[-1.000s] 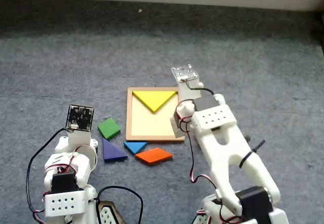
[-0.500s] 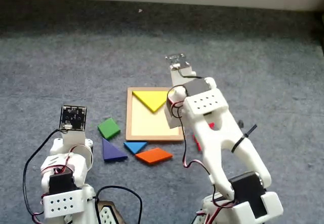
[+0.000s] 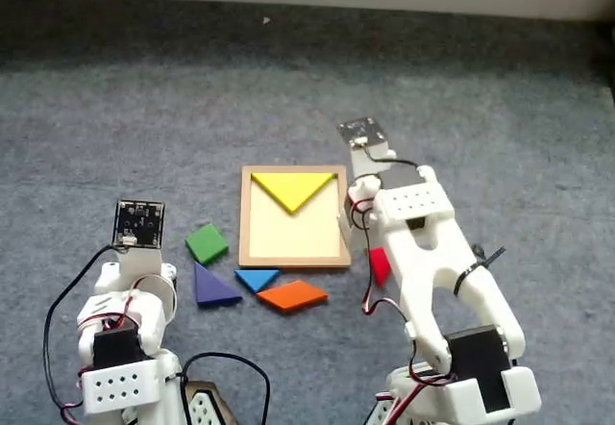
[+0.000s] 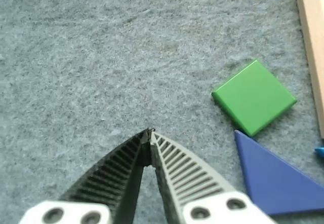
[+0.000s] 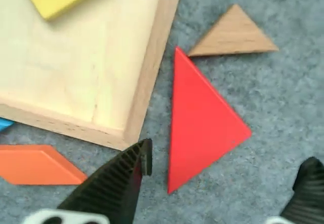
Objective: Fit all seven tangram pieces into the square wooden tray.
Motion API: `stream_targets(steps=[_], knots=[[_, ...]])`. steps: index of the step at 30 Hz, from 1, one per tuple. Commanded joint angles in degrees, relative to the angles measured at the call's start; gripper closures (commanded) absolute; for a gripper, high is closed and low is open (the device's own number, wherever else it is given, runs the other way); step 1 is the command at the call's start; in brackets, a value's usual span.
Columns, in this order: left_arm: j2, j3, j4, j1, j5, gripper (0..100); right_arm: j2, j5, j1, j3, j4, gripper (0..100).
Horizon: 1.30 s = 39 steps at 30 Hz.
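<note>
tray (image 5: 150, 67) | red triangle (image 5: 200, 122) beside rim | wooden triangle (image 5: 235, 34) near it

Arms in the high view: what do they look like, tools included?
The left arm and right arm are white plastic shells with rows of small holes, black motor blocks and looping red and black wires. The right arm carries a black cable tie. The left tool and right tool have dark ribbed fingers on white bases.
</note>
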Motion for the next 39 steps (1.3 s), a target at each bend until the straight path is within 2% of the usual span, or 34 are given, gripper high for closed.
stream_targets(steps=[1,10,14,23,30,39], knots=[[-0.48,-0.92,-0.88,-0.75,0.44,96,-0.31,0.97,0.75,2.51,-5.67,58.8],[-0.48,-0.84,-0.88,-0.75,0.44,96,7.52,0.97,-0.92,4.88,-8.75,58.8],[-0.48,-0.84,-0.88,-0.75,0.44,96,10.86,0.97,-0.92,0.84,-8.66,59.1],[-0.48,-0.75,-0.88,-0.75,0.44,96,11.03,1.93,-0.84,-0.84,-8.92,82.0],[-0.48,-0.75,-0.88,-0.75,0.44,96,9.63,3.52,1.98,-0.84,-8.57,82.7],[-0.48,-0.75,-0.88,-0.75,0.44,96,-2.42,3.78,2.51,4.7,-9.01,82.7]])
